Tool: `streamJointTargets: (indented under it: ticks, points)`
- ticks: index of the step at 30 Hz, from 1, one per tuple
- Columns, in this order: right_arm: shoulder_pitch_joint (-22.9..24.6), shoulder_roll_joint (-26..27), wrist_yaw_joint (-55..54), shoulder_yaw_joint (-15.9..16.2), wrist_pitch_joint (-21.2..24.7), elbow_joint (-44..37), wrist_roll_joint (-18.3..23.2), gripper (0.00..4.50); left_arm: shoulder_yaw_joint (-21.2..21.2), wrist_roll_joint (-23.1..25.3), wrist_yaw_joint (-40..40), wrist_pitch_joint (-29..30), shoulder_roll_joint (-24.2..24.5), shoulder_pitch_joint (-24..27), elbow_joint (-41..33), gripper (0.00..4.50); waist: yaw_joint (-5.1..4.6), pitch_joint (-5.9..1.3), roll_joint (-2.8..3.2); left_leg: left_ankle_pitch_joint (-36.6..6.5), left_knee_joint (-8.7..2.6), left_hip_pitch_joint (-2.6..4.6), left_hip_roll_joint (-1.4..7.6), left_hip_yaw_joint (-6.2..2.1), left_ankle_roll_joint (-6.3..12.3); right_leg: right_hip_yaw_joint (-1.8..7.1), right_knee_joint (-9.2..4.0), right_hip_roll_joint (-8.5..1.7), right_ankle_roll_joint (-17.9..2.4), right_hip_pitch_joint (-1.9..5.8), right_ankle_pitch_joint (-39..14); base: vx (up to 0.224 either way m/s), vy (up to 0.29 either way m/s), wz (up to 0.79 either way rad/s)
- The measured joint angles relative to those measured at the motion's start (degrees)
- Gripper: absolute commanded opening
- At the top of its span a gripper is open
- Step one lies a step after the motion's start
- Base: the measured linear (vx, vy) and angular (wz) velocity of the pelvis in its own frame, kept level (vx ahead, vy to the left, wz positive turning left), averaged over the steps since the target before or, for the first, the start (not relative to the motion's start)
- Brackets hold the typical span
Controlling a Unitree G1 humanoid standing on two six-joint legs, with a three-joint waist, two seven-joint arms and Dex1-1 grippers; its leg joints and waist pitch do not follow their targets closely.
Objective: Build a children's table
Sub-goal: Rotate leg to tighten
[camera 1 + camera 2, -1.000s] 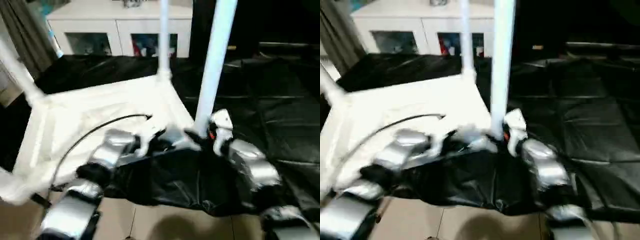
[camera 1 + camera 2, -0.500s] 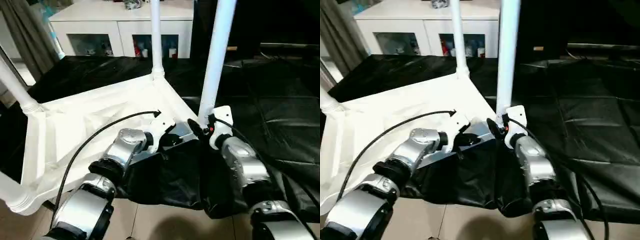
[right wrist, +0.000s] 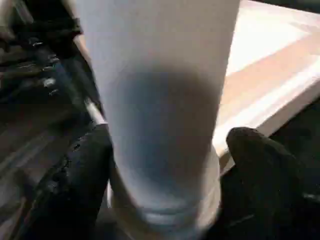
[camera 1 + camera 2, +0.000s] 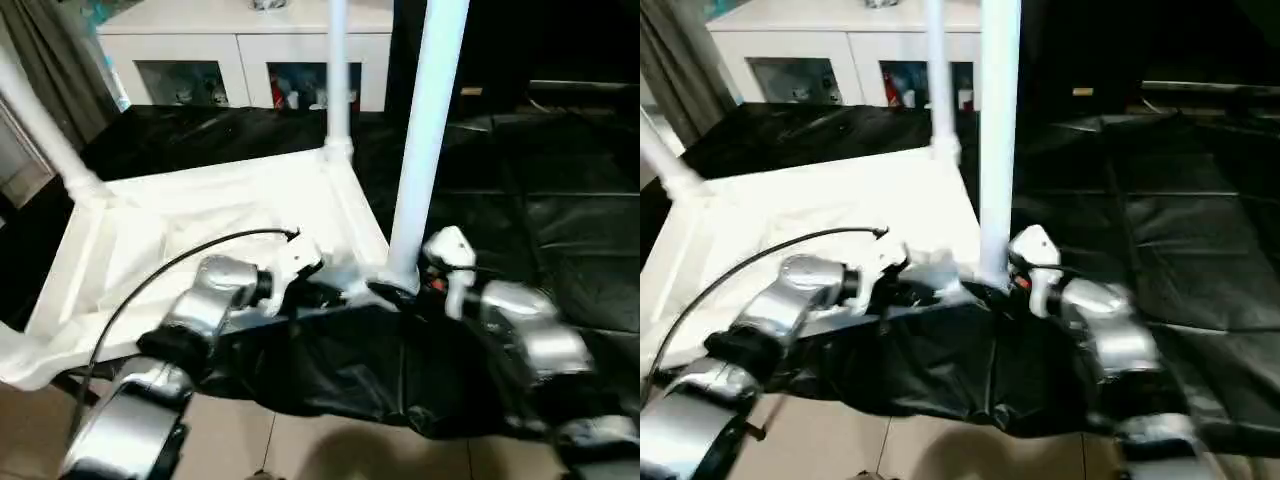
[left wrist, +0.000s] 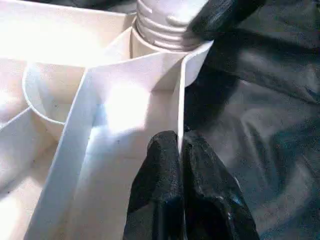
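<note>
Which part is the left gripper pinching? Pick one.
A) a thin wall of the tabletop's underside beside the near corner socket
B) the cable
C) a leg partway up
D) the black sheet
A: in the left wrist view the left gripper has its fingers closed on a thin wall of the tabletop, near the corner socket.

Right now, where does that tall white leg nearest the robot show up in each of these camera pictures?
Left eye view: the near leg stands upright right of centre.
Right eye view: it stands near the middle.
Left wrist view: its threaded foot sits in the corner socket.
Right wrist view: it rises between the black fingers.
Shared landmark: that corner socket.
</note>
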Motion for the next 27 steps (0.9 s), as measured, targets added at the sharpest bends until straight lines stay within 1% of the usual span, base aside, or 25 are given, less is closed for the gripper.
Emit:
streamJointTargets:
  ticks: [5, 6, 8, 13, 14, 15, 17, 19, 21, 24, 27]
  points:
    - [0.16, -0.73, 2.27, 0.75, 0.2, -0.42, 0.08, 3.88, -0.04, -0.15, -1.56, 0.85, 0.51, 0.79, -1.14, 0.0, -0.06, 0.01, -0.02, -0.15, 0.0, 0.03, 0.0, 0.0, -0.27, 0.01, 0.06, 0.0, -0.01, 0.0, 0.01, 0.0, 0.0, 0.0]
    - [0.15, -0.72, 2.27, 0.75, 0.16, -0.4, 0.08, 3.6, -0.04, -0.21, -1.59, 0.9, 0.54, 0.79, -1.14, 0.0, -0.07, 0.01, -0.02, -0.15, 0.0, 0.04, 0.0, 0.0, -0.28, 0.01, 0.06, 0.0, -0.02, 0.0, 0.01, 0.0, 0.0, 0.0]
    - [0.15, -0.61, 2.45, 0.77, 0.17, -0.37, 0.13, 3.6, -0.04, -0.23, -1.67, 1.01, 0.54, 0.8, -1.2, 0.0, -0.1, 0.01, -0.02, -0.14, 0.01, 0.04, 0.0, 0.0, -0.27, 0.02, 0.06, 0.0, -0.01, 0.0, 0.01, 0.0, 0.0, 0.0]
    - [0.29, -0.32, 3.49, 0.86, 1.03, -0.7, 0.7, 3.13, -0.06, -0.42, -1.66, 1.51, 0.71, 1.24, -2.31, 0.0, -0.05, 0.01, -0.02, 0.01, 0.0, 0.03, 0.0, 0.0, -0.02, 0.01, 0.05, 0.0, -0.01, 0.0, 0.01, 0.0, 0.0, 0.0]
    - [0.45, -0.11, 3.48, 0.86, 1.12, -0.75, 0.81, 2.97, -0.06, -0.41, -1.58, 1.55, 0.64, 1.25, -2.3, 0.0, -0.07, 0.01, -0.02, 0.01, 0.01, 0.03, 0.0, 0.0, -0.02, 0.01, 0.05, 0.0, -0.01, 0.0, 0.01, 0.0, 0.0, 0.0]
    - [0.72, -0.01, 3.33, 0.82, 1.11, -0.81, 0.94, 2.97, -0.06, -0.36, -1.3, 1.53, 0.35, 1.29, -2.27, 0.0, -0.08, 0.01, -0.02, 0.01, 0.01, 0.03, 0.0, 0.01, -0.02, 0.01, 0.05, 0.0, -0.01, 0.0, 0.01, 0.0, 0.0, 0.0]
    - [1.33, 0.55, 1.99, 0.16, 1.11, -0.84, 1.15, 2.76, -0.07, 0.04, -0.01, 1.13, -0.28, 1.3, -2.08, 0.0, -0.05, 0.01, -0.02, 0.01, 0.03, 0.03, 0.0, 0.0, -0.02, 0.01, 0.07, 0.0, -0.01, 0.0, 0.01, 0.0, 0.0, 0.0]
    - [1.43, 1.82, -1.0, -0.49, 1.16, -0.51, 0.84, 2.71, -0.02, 0.25, 2.31, 0.68, -1.0, 0.96, -1.16, 0.0, -0.09, 0.0, -0.02, 0.0, 0.06, 0.09, 0.0, 0.0, -0.03, 0.02, 0.1, 0.0, -0.04, 0.05, 0.03, 0.0, 0.0, 0.0]
    - [0.68, 4.95, -10.38, -2.47, 0.92, 1.83, -0.65, 2.69, 0.38, 1.34, 8.53, 0.4, -3.3, -1.07, 1.99, 0.0, -0.3, -0.01, -0.07, -0.15, 0.07, 0.18, -0.01, 0.0, -0.3, 0.06, 0.1, 0.0, -0.13, 0.1, 0.09, 0.0, 0.0, 0.0]
    - [-1.01, 7.89, -19.89, -3.71, 0.3, 4.71, -2.01, 2.67, 1.06, 2.35, 14.5, 1.15, -5.91, -2.6, 4.27, 0.0, -0.79, -0.02, -0.08, -0.15, 0.05, 0.41, -0.06, 0.0, -0.31, 0.11, 0.09, 0.0, -0.14, 0.28, 0.1, 0.0, 0.0, 0.0]
    - [-3.3, 12.46, -32.43, -5.42, -0.26, 8.11, -3.23, 2.67, 1.54, 3.02, 21.75, 1.42, -8.8, -4.7, 7.46, 0.0, -1.17, -0.02, -0.07, -0.15, -0.02, 0.48, -0.07, -0.01, -0.33, 0.11, 0.08, 0.0, -0.11, 0.31, 0.09, 0.0, 0.0, 0.0]
